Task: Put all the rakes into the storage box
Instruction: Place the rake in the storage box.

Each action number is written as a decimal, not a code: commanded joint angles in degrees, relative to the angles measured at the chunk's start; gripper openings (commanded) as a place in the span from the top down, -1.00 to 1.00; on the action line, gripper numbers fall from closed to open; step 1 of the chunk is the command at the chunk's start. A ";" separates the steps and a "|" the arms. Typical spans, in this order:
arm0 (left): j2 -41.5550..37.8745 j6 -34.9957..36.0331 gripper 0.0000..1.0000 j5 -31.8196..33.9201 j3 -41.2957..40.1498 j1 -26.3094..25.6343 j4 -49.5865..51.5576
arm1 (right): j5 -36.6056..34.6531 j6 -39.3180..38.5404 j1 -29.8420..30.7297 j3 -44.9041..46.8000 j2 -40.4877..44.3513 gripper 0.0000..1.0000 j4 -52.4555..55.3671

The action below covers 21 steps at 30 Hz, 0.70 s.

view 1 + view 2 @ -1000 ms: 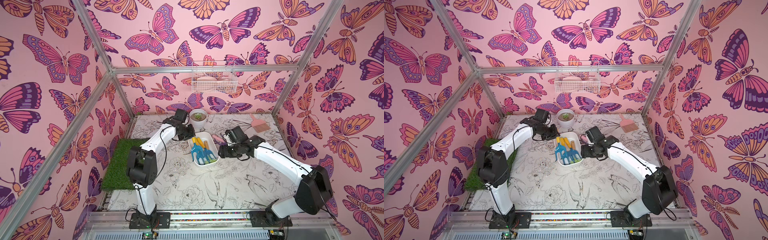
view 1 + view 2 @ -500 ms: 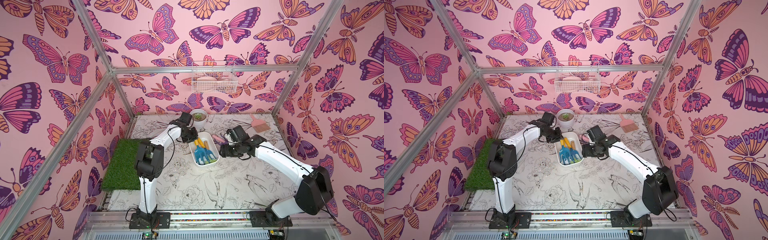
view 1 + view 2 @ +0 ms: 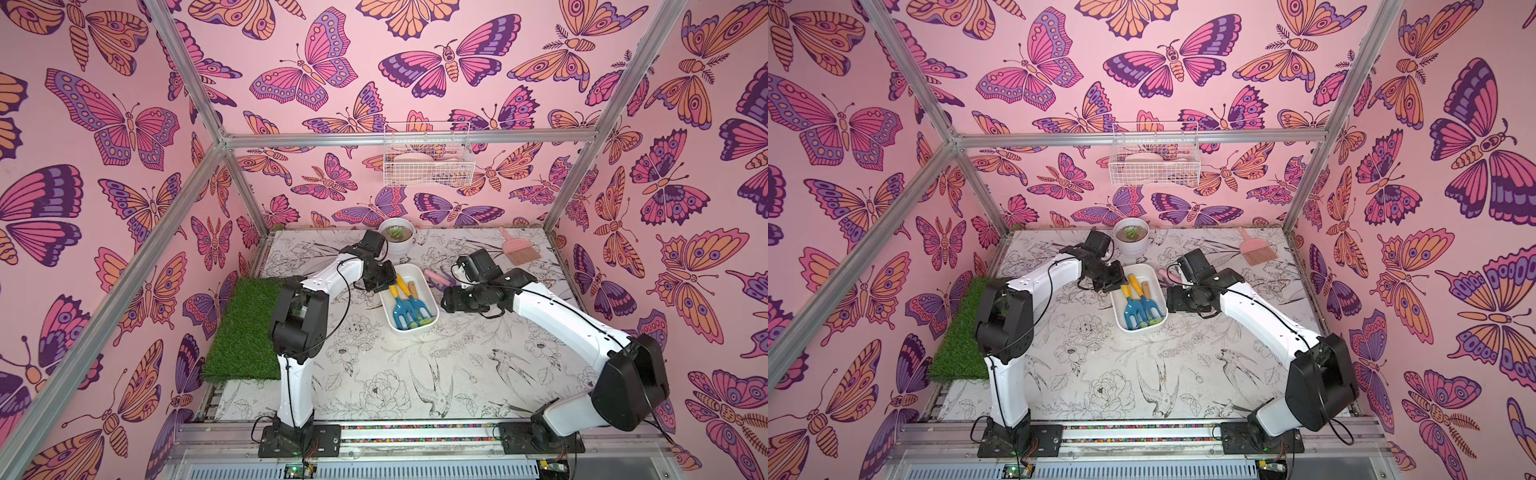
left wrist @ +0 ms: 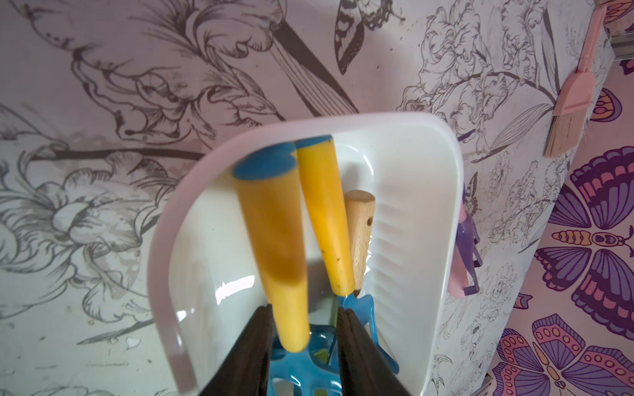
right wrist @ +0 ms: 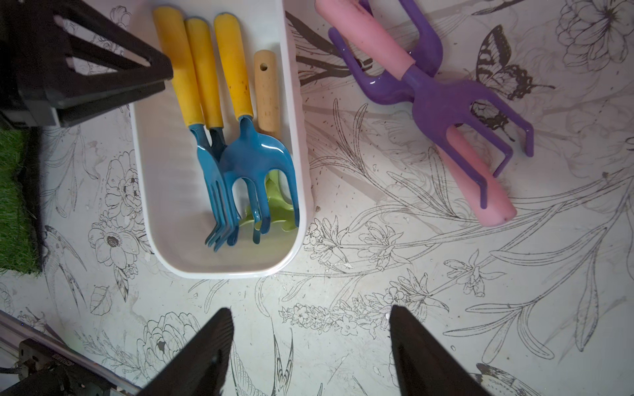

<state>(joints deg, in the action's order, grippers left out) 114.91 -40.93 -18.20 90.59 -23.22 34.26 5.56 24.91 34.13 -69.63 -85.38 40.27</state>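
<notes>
The placing looks all but done: the rake [image 5: 178, 75], the leftmost of 3 yellow-handled blue tools [image 5: 233, 68], already lies inside the storage box [image 5: 219, 271], tines toward the near end, handle toward the far end. What is left, I judge, is for the left gripper [image 4: 304, 308] to lift clear.

At the left edge of the table [image 3: 374, 374] a grass mat [image 3: 245, 328] lies bare. Next, the left gripper sits at the far end of the box over the rake's handle. In the left wrist view its jaws straddle that handle with a visible gap on 1 side, so it is let go, not clamped; the handle is blurred there.

The box, mid-table, holds 4 tools side by side: the 3 blue ones and, at its right wall, a wooden-handled tool [image 5: 266, 89] with a green head under the blue prongs. Beyond it the round white pot [image 3: 399, 249] holds a small succulent [image 3: 395, 232], and the wire basket [image 3: 426, 178] on the far wall holds pale pink things [image 3: 409, 158] I cannot identify.

Right of the box the right gripper [image 5: 308, 343] hovers over bare table, jaws spread wide and empty. 2 pink-handled purple tools [image 5: 429, 99] lie crossed on the table outside the box, and a pink brush [image 3: 519, 249] lies far right.
</notes>
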 commanded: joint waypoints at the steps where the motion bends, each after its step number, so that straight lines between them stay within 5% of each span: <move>1: -6.85 1.61 0.25 1.03 -1.27 -0.09 -0.37 | -1.07 -1.30 -0.88 -1.29 1.19 -0.52 0.69; 21: -22.48 2.36 0.37 -0.35 -15.14 3.40 2.34 | -2.13 -3.07 -6.48 -10.93 -4.18 -0.34 5.15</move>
<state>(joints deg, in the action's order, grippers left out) 95.09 -39.24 -17.87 78.67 -20.05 34.70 4.47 22.83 29.06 -78.48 -88.88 42.81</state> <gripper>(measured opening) 0.315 0.677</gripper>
